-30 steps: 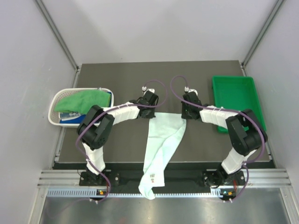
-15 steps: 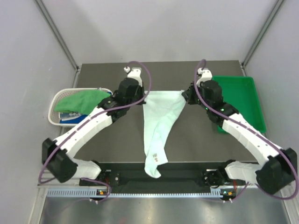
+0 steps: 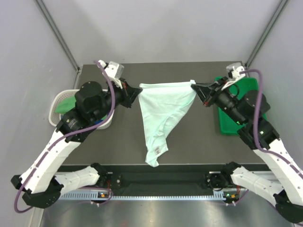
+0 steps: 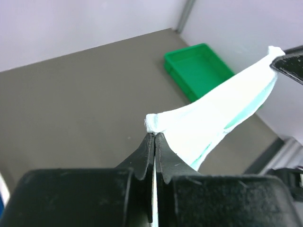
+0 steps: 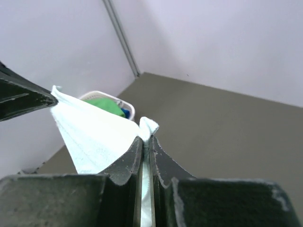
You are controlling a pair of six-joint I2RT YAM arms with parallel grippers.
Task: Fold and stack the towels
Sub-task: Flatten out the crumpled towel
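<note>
A pale mint towel (image 3: 164, 111) hangs in the air between both grippers, its top edge stretched taut and its lower end drooping to a point near the table's front edge. My left gripper (image 3: 138, 90) is shut on its left top corner, seen in the left wrist view (image 4: 155, 135). My right gripper (image 3: 194, 86) is shut on the right top corner, seen in the right wrist view (image 5: 147, 138). The towel (image 4: 222, 111) runs from my left fingers toward the other gripper. A bright green towel (image 3: 66, 105) lies in the basket, mostly hidden by the left arm.
A white mesh basket (image 3: 56, 112) stands at the table's left edge, also in the right wrist view (image 5: 110, 101). A rigid green tray (image 3: 227, 125) stands at the right, partly under the right arm, and shows in the left wrist view (image 4: 196, 71). Grey walls enclose the dark table.
Both grippers have risen and spread apart, lifting the mint towel off the table and pulling its top edge taut. The towel's lower end has drawn up from the front rail.
</note>
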